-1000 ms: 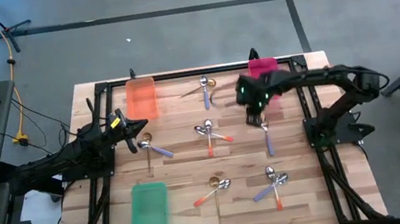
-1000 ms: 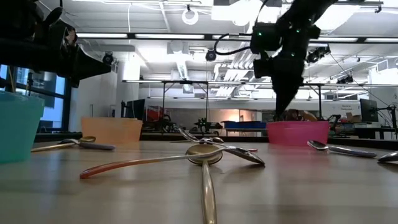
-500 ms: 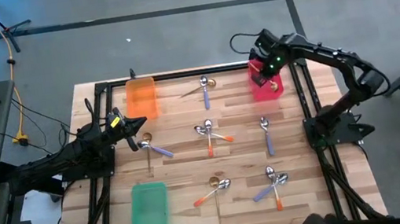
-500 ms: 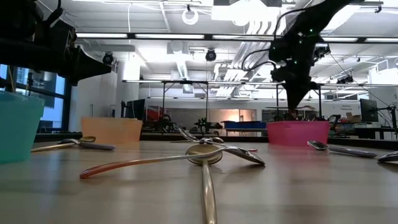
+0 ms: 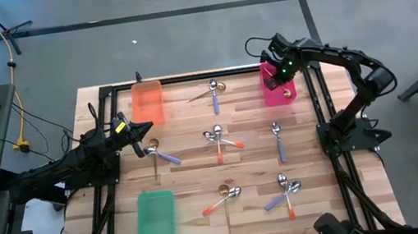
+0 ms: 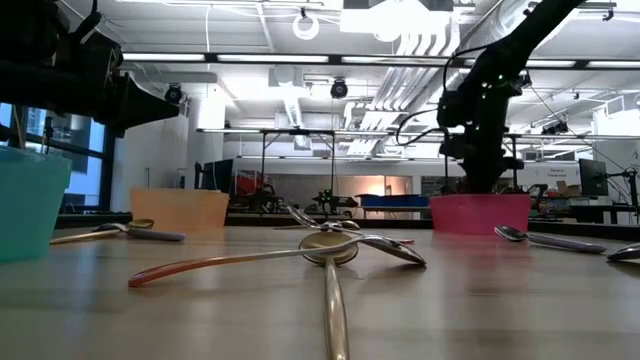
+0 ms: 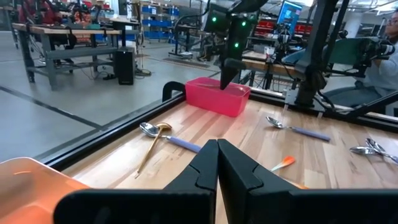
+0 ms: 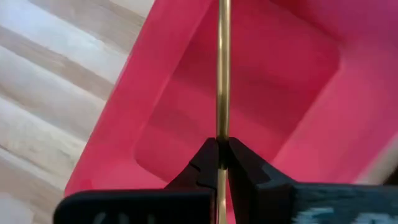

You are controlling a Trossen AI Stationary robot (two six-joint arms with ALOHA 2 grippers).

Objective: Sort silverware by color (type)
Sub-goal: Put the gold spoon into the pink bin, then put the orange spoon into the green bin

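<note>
My right gripper stands over the pink tray at the table's far right, pointing down, shut on an all-gold spoon. The low view shows it reaching down behind the tray's wall. My left gripper hovers shut at the table's left, above a gold and a purple-handled spoon. Several other spoons lie flat on the wood: a pair at the far middle, a cluster in the centre, one purple-handled, and groups near the front. My right gripper pinches the gold spoon's thin handle between its two fingertips, coming from above and pointing down. The handle runs on ahead of the fingers, in line with them, over the pink tray's inside. Its far end is out of frame.
An orange tray sits at the far left and a green tray at the near left. A black frame borders the work area. Bare wood lies between the spoon groups.
My right gripper has travelled from the middle right of the table, above the purple-handled spoon, toward the far edge, and now stands over the pink tray, lowered toward it, still shut on the gold spoon. The left arm has kept still.
</note>
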